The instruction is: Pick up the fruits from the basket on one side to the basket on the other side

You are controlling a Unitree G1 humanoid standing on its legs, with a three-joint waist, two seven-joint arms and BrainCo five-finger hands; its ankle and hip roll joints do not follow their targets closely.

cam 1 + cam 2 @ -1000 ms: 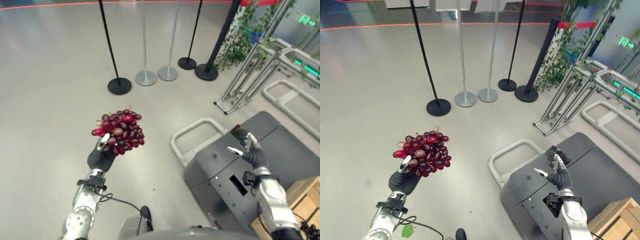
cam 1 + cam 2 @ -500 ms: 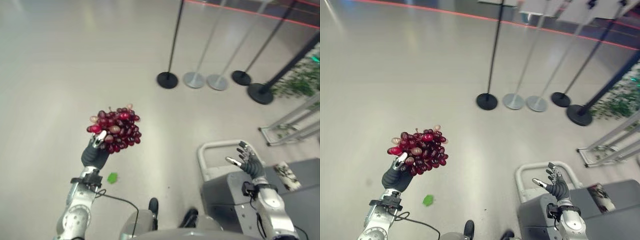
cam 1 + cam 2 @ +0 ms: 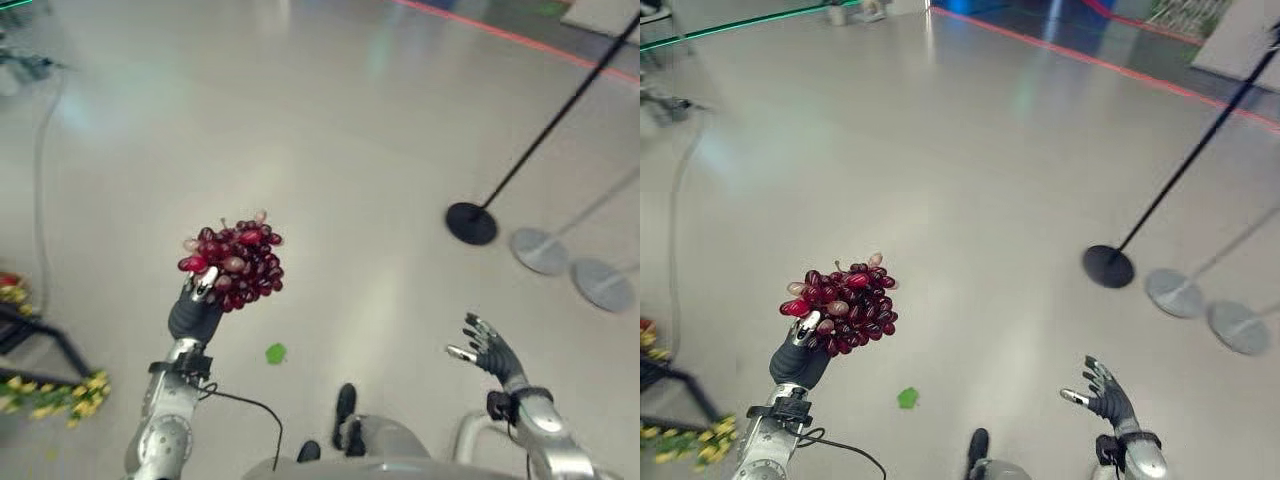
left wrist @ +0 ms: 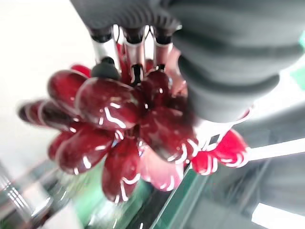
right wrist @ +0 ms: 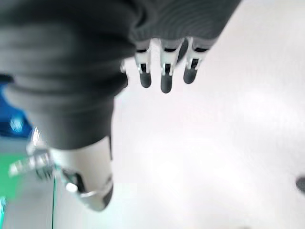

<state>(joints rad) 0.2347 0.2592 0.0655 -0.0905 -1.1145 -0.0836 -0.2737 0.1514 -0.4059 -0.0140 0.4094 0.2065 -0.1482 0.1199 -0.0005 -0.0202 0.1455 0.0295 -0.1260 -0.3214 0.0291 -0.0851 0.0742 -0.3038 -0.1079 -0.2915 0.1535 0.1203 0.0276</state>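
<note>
- The left hand (image 3: 196, 308), left of centre in the frame, has its fingers curled round a bunch of red grapes (image 3: 234, 263), held up above the grey floor (image 3: 330, 150).
- The right hand (image 3: 488, 348), at the lower right, is spread and holds nothing.
- A small green leaf (image 3: 275, 352) lies on the floor below the grapes.

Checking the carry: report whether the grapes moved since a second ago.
Yes: the grapes, in the left hand, swung left, away from the black stand base, as the robot turned.
</note>
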